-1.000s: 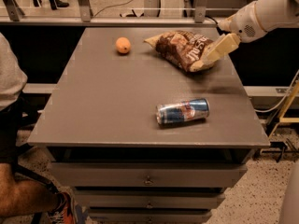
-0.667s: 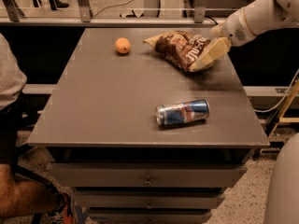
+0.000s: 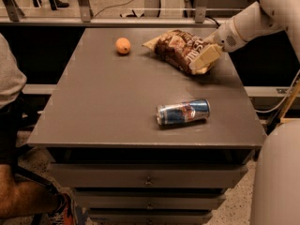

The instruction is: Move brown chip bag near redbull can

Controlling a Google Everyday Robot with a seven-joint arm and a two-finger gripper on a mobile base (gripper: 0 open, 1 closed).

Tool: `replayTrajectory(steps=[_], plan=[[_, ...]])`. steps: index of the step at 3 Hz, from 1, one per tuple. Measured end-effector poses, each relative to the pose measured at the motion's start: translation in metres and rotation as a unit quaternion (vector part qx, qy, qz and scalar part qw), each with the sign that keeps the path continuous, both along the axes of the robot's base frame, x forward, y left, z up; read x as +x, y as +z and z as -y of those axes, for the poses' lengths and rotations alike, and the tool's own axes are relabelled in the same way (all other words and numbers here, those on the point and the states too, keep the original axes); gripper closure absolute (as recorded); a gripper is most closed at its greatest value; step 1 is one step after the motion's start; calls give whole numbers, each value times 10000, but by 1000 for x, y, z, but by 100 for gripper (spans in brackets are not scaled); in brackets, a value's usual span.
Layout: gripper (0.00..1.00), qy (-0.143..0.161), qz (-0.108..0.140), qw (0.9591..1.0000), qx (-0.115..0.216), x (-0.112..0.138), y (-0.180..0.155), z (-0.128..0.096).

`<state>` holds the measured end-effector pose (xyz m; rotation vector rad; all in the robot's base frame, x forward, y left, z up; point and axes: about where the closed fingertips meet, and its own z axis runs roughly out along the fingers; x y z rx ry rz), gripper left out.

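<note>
Biggest thing here is the dark grey surface (image 3: 108, 107), the top of a cabinet with drawers (image 3: 147, 177) under its front edge. The can (image 3: 183, 112) lies on its side on that surface, toward the front and a bit right of the middle, so I'll place everything off the can.

Off the surface to the right of the can, and closer to the camera, there's a big pale rounded part of the robot (image 3: 277, 177). Its white arm (image 3: 253, 22) comes in from the upper right, well behind the can. Far to the left of the can, off the surface, someone's leg and shoe (image 3: 28, 200) show.

The chip bag (image 3: 176, 48) lies crumpled behind the can, toward the back edge, well apart from it with bare surface between the two. The hand (image 3: 205, 57) sits on the bag's right end, behind the can and slightly right of it. Honestly can't tell if it's spread or clamped on the bag.

Smallest: an orange (image 3: 123, 45), behind and left of the can, near the bag's left tip but not touching it.
</note>
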<state>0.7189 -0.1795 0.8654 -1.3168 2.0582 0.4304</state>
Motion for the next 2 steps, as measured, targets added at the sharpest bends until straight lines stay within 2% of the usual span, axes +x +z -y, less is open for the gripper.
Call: replayTrajectory(steps=[1, 2], plan=[[47, 18, -154, 9999, 23, 2, -14, -4], [72, 96, -128, 9999, 5, 4, -14, -12]])
